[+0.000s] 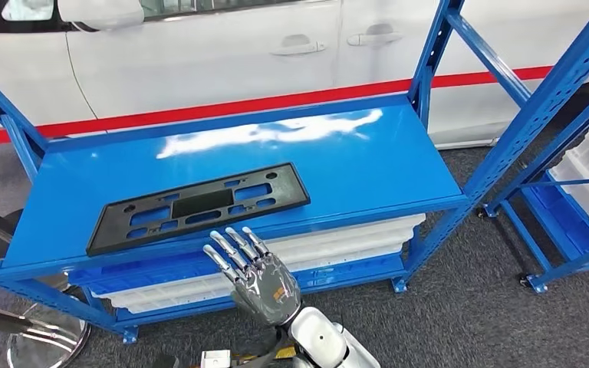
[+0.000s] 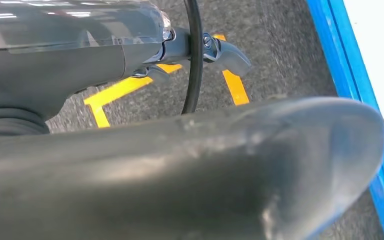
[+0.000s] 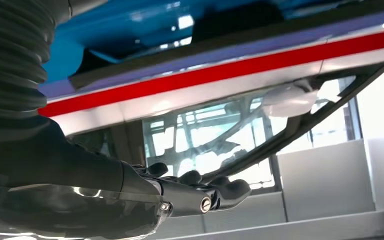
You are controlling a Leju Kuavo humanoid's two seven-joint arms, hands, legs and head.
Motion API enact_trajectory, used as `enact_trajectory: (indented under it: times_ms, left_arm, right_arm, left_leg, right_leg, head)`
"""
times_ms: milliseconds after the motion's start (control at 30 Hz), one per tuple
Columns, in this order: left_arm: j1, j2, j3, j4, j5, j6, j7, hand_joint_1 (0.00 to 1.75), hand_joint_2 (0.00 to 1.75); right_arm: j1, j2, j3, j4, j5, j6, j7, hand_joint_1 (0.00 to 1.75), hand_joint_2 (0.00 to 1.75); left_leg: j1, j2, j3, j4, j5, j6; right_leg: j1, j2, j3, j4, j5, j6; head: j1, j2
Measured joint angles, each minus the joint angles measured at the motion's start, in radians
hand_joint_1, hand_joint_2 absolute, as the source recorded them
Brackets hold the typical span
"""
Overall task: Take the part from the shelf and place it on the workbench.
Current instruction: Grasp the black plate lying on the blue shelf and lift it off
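Head view: right hand (image 1: 259,282) empty, fingers (image 1: 234,247) spread, just before flat black perforated plastic part (image 1: 198,205) on blue metal shelf (image 1: 399,165); left hand's (image 2: 180,170) state impossible to tell.

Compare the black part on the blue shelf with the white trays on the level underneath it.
The black part is dark, flat and pierced with cutouts; the white trays are pale and deeper-walled. The part lies alone on the top shelf in the open; the trays sit stacked below, mostly hidden under it. Both are long, and neither is touched by the right hand.
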Motion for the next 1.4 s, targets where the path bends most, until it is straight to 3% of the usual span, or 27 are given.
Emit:
enact_trajectory:
  times_ms: [67, 100, 133, 167, 233, 267, 300, 433, 500, 567, 600, 633, 667, 733, 800, 867, 967, 1067, 1133, 1167, 1267, 1333, 1400]
  left_arm:
    - [0.0, 0.0, 0.003, 0.005, -0.002, 0.0, 0.002, 0.0, 0.0]
    - [0.001, 0.001, 0.004, 0.008, -0.003, 0.0, 0.002, 0.0, 0.0]
    - [0.001, 0.002, 0.005, 0.01, -0.004, 0.0, 0.003, 0.0, 0.0]
    - [0.001, 0.003, 0.006, 0.01, -0.004, 0.0, 0.003, 0.0, 0.0]
    - [0.0, 0.006, 0.007, 0.012, -0.004, 0.0, 0.004, 0.0, 0.0]
    - [-0.001, 0.007, 0.008, 0.013, -0.004, 0.0, 0.004, 0.0, 0.0]
    - [-0.002, 0.007, 0.01, 0.014, -0.004, 0.0, 0.004, 0.0, 0.0]
    - [-0.003, 0.009, 0.019, 0.016, -0.006, 0.0, 0.007, 0.0, 0.0]
    - [-0.005, 0.011, 0.02, 0.017, -0.007, 0.0, 0.008, 0.0, 0.0]
    - [-0.007, 0.014, 0.021, 0.017, -0.008, 0.0, 0.01, 0.0, 0.0]
    - [-0.007, 0.016, 0.021, 0.017, -0.009, 0.0, 0.012, 0.0, 0.0]
    - [-0.007, 0.018, 0.021, 0.018, -0.01, 0.0, 0.013, 0.0, 0.0]
    - [-0.007, 0.019, 0.022, 0.018, -0.011, 0.0, 0.014, 0.0, 0.0]
    - [-0.007, 0.022, 0.022, 0.019, -0.014, 0.0, 0.015, 0.0, 0.0]
    - [-0.01, 0.024, 0.022, 0.02, -0.016, 0.0, 0.016, 0.0, 0.0]
    - [-0.012, 0.026, 0.022, 0.022, -0.018, 0.0, 0.018, 0.0, 0.0]
    - [-0.015, 0.032, 0.022, 0.023, -0.022, 0.001, 0.02, 0.0, 0.0]
    - [-0.017, 0.036, 0.022, 0.024, -0.027, 0.001, 0.024, 0.0, 0.0]
    - [-0.016, 0.038, 0.022, 0.026, -0.028, 0.001, 0.027, 0.0, 0.0]
    - [-0.016, 0.04, 0.022, 0.026, -0.029, 0.001, 0.028, 0.0, 0.0]
    - [-0.018, 0.045, 0.022, 0.028, -0.03, 0.001, 0.029, 0.0, 0.0]
    - [-0.019, 0.047, 0.022, 0.029, -0.03, 0.001, 0.029, 0.0, 0.0]
    - [-0.019, 0.047, 0.022, 0.031, -0.03, 0.002, 0.029, 0.0, 0.0]
  right_arm:
    - [-0.005, 0.003, -0.003, 0.001, 0.001, 0.0, 0.013, 0.0, 1.75]
    - [-0.006, 0.004, -0.005, 0.002, 0.001, 0.0, 0.016, 0.0, 1.75]
    - [-0.006, 0.004, -0.007, 0.002, 0.0, 0.0, 0.017, 0.0, 1.75]
    - [-0.006, 0.005, -0.009, 0.003, 0.0, 0.0, 0.018, 0.0, 1.75]
    - [-0.007, 0.007, -0.012, 0.003, -0.001, 0.0, 0.022, 0.0, 1.75]
    - [-0.008, 0.007, -0.013, 0.003, 0.0, 0.0, 0.025, 0.0, 1.75]
    - [-0.008, 0.008, -0.016, 0.004, 0.002, 0.0, 0.029, 0.0, 1.75]
    - [-0.009, 0.008, -0.025, 0.008, 0.006, 0.0, 0.047, 0.0, 1.75]
    - [-0.011, 0.007, -0.028, 0.012, 0.004, 0.0, 0.057, 0.0, 1.75]
    - [-0.01, 0.005, -0.032, 0.017, 0.0, 0.0, 0.063, 0.0, 1.75]
    - [-0.01, 0.004, -0.034, 0.021, -0.002, 0.0, 0.065, 0.0, 1.75]
    - [-0.009, 0.002, -0.036, 0.025, -0.004, 0.0, 0.066, 0.0, 1.75]
    - [-0.01, 0.001, -0.037, 0.029, -0.006, 0.0, 0.067, 0.0, 1.75]
    - [-0.012, 0.001, -0.039, 0.034, -0.009, 0.0, 0.068, 0.0, 1.75]
    - [-0.016, 0.001, -0.039, 0.037, -0.01, 0.0, 0.069, 0.0, 1.75]
    - [-0.017, 0.001, -0.039, 0.04, -0.012, 0.0, 0.07, 0.0, 1.75]
    - [-0.019, 0.003, -0.039, 0.044, -0.013, 0.0, 0.074, 0.0, 1.75]
    - [-0.021, 0.004, -0.039, 0.052, -0.011, 0.0, 0.08, 0.0, 1.75]
    - [-0.021, 0.004, -0.039, 0.06, -0.011, 0.0, 0.083, 0.0, 1.75]
    - [-0.021, 0.004, -0.039, 0.064, -0.011, 0.0, 0.084, 0.0, 1.75]
    - [-0.021, 0.004, -0.039, 0.072, -0.011, 0.0, 0.085, 0.0, 1.75]
    - [-0.021, 0.004, -0.04, 0.075, -0.011, 0.0, 0.085, 0.0, 1.75]
    - [-0.021, 0.004, -0.042, 0.078, -0.011, 0.0, 0.085, 0.0, 1.75]
  left_leg:
    - [0.007, 0.0, -0.065, 0.129, -0.056, -0.011]
    - [0.01, 0.0, -0.089, 0.172, -0.064, -0.015]
    - [0.014, 0.001, -0.096, 0.179, -0.053, -0.019]
    - [0.016, 0.001, -0.083, 0.146, -0.024, -0.021]
    - [0.02, 0.001, -0.022, 0.013, 0.048, -0.022]
    - [0.019, 0.0, 0.005, -0.042, 0.067, -0.019]
    - [0.017, -0.001, 0.02, -0.074, 0.074, -0.014]
    - [0.014, -0.002, 0.025, -0.09, 0.07, 0.014]
    - [0.016, -0.002, 0.028, -0.096, 0.071, 0.028]
    - [0.014, -0.001, 0.028, -0.095, 0.07, 0.035]
    - [0.012, -0.001, 0.028, -0.095, 0.069, 0.037]
    - [0.011, -0.002, 0.028, -0.095, 0.068, 0.038]
    - [0.009, -0.003, 0.03, -0.094, 0.067, 0.038]
    - [0.007, -0.005, 0.036, -0.094, 0.064, 0.036]
    - [0.003, -0.006, 0.037, -0.093, 0.06, 0.03]
    - [0.002, -0.004, 0.036, -0.093, 0.06, 0.02]
    - [0.004, -0.002, 0.03, -0.071, 0.039, 0.003]
    - [0.009, -0.002, -0.043, 0.093, -0.048, -0.01]
    - [0.013, -0.002, -0.086, 0.18, -0.069, -0.017]
    - [0.016, -0.002, -0.084, 0.172, -0.052, -0.019]
    - [0.02, -0.001, 0.001, -0.012, 0.042, -0.02]
    - [0.017, -0.003, 0.032, -0.08, 0.058, -0.011]
    - [0.014, -0.005, 0.032, -0.083, 0.056, 0.004]
  right_leg:
    - [-0.001, 0.0, 0.002, 0.0, -0.003, -0.003]
    - [-0.001, 0.001, 0.003, 0.001, -0.005, -0.003]
    - [-0.001, 0.001, 0.004, 0.003, -0.007, -0.002]
    - [-0.002, 0.003, 0.008, 0.004, -0.011, 0.001]
    - [-0.003, 0.005, 0.015, 0.009, -0.02, 0.01]
    - [-0.002, 0.005, 0.017, 0.013, -0.025, 0.015]
    - [-0.001, 0.006, 0.017, 0.015, -0.028, 0.02]
    - [-0.002, 0.005, 0.012, 0.026, -0.041, 0.039]
    - [-0.005, 0.006, -0.023, 0.1, -0.084, 0.048]
    - [-0.006, 0.006, -0.093, 0.233, -0.14, 0.052]
    - [-0.006, 0.006, -0.124, 0.283, -0.151, 0.052]
    - [-0.006, 0.006, -0.139, 0.301, -0.144, 0.052]
    - [-0.006, 0.006, -0.134, 0.279, -0.117, 0.048]
    - [-0.002, 0.006, -0.081, 0.151, -0.041, 0.035]
    - [0.005, 0.005, -0.035, 0.047, -0.002, 0.022]
    - [0.009, 0.005, -0.028, 0.025, 0.0, 0.018]
    - [0.0, 0.005, -0.02, 0.011, 0.007, 0.009]
    - [-0.004, 0.002, -0.015, 0.005, 0.008, 0.002]
    - [-0.004, 0.002, -0.015, 0.007, 0.007, 0.001]
    - [-0.004, 0.003, -0.015, 0.008, 0.006, 0.002]
    - [-0.004, 0.005, -0.013, 0.018, -0.002, 0.012]
    - [-0.001, 0.006, -0.017, 0.025, -0.006, 0.022]
    - [0.001, 0.007, -0.018, 0.024, -0.005, 0.031]
  head:
    - [0.0, 0.0]
    - [0.0, 0.0]
    - [0.0, 0.0]
    - [0.0, 0.0]
    - [0.0, 0.0]
    - [0.0, 0.0]
    - [0.0, 0.0]
    - [0.0, 0.0]
    - [0.0, 0.0]
    - [0.0, 0.0]
    - [0.0, 0.0]
    - [0.0, 0.0]
    - [0.0, 0.0]
    - [0.0, 0.0]
    - [0.0, 0.0]
    - [0.0, 0.0]
    - [0.0, 0.0]
    - [0.0, 0.0]
    - [0.0, 0.0]
    - [0.0, 0.0]
    - [0.0, 0.0]
    - [0.0, 0.0]
    - [0.0, 0.0]
